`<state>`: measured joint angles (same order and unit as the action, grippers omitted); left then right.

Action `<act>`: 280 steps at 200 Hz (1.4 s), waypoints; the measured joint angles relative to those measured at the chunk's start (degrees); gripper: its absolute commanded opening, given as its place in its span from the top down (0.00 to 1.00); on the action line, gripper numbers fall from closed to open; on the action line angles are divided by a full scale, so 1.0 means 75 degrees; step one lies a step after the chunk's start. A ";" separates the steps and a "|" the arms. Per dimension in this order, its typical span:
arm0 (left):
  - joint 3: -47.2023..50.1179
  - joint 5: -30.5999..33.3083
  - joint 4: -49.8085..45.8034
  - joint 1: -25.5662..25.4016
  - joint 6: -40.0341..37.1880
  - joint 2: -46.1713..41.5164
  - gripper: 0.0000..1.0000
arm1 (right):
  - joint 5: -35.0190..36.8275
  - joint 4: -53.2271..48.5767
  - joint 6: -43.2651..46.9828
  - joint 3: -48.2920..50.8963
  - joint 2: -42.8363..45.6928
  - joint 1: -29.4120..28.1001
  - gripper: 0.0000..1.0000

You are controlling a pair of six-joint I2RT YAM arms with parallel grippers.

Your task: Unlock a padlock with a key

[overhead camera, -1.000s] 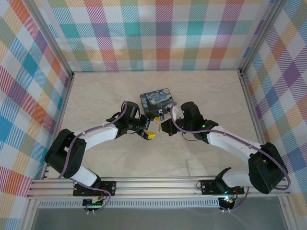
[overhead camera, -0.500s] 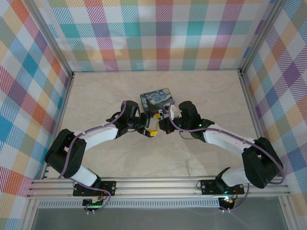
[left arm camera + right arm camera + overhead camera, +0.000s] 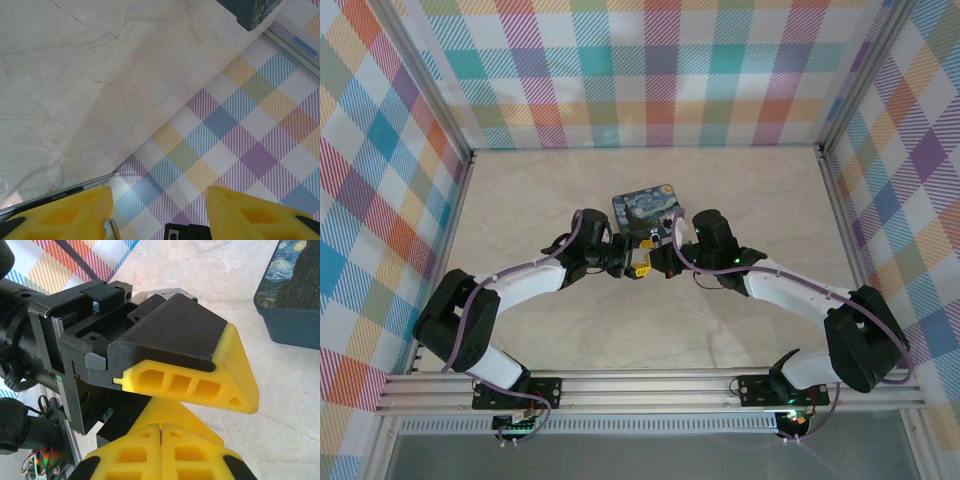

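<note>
Left gripper (image 3: pixel 159 200) is released, its 2 yellow fingers (image 3: pixel 60 215) spread apart, with a thin metal sliver (image 3: pixel 112 231) just inside 1 of them. Right gripper (image 3: pixel 161 434) meets it tip to tip, clenched tight; anything pinched between is hidden. I cannot tell where the padlock is. Tin (image 3: pixel 648 212) lies just behind both.

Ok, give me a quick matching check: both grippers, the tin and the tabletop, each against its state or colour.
Things:
1. left gripper
2. right gripper
3. tin box
4. table

States or colours:
A. dark blue with a starry print
B. fingers pressed together
C. pale marble pattern
D. fingers apart

Pairs: 1-D, 2-B, 3-A, 4-C.
</note>
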<state>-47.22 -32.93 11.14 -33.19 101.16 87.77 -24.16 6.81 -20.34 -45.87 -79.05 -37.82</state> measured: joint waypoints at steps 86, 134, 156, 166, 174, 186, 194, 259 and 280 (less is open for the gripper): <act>0.0000 0.0003 -0.0052 0.0003 -0.0131 -0.0003 0.70 | 0.0047 -0.0067 0.0009 0.0099 0.0169 0.0000 1.00; -0.0003 0.0055 -0.0090 0.0017 -0.0370 -0.0003 0.83 | 0.0154 -0.0248 0.0131 0.0117 0.0326 0.0000 1.00; -0.0009 0.0064 -0.0090 0.0017 -0.0437 -0.0003 0.85 | 0.0152 -0.0321 0.0201 0.0117 0.0326 0.0000 1.00; -0.0017 0.0067 -0.0093 0.0017 -0.0440 -0.0003 0.85 | 0.0154 -0.0344 0.0207 0.0117 0.0326 0.0000 1.00; -0.0026 0.0064 -0.0093 0.0017 -0.0443 -0.0003 0.85 | 0.0154 -0.0353 0.0207 0.0117 0.0326 0.0000 1.00; -0.0038 0.0067 -0.0096 0.0017 -0.0463 -0.0009 0.85 | 0.0157 -0.0353 0.0210 0.0117 0.0326 0.0000 1.00; -0.0038 0.0064 -0.0096 0.0041 -0.0466 -0.0012 0.85 | 0.0175 -0.0358 0.0221 0.0117 0.0326 0.0000 1.00; -0.0038 0.0087 -0.0137 0.0047 -0.0589 -0.0038 1.00 | 0.0504 -0.0408 0.0233 0.0117 0.0402 0.0000 0.99; -0.0064 0.0114 -0.0187 0.0052 -0.0664 -0.0085 1.00 | 0.0621 -0.0408 0.0233 0.0117 0.0449 0.0000 0.97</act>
<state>-47.70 -32.08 9.74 -32.80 96.18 87.13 -19.51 3.75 -18.59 -44.99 -75.68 -37.82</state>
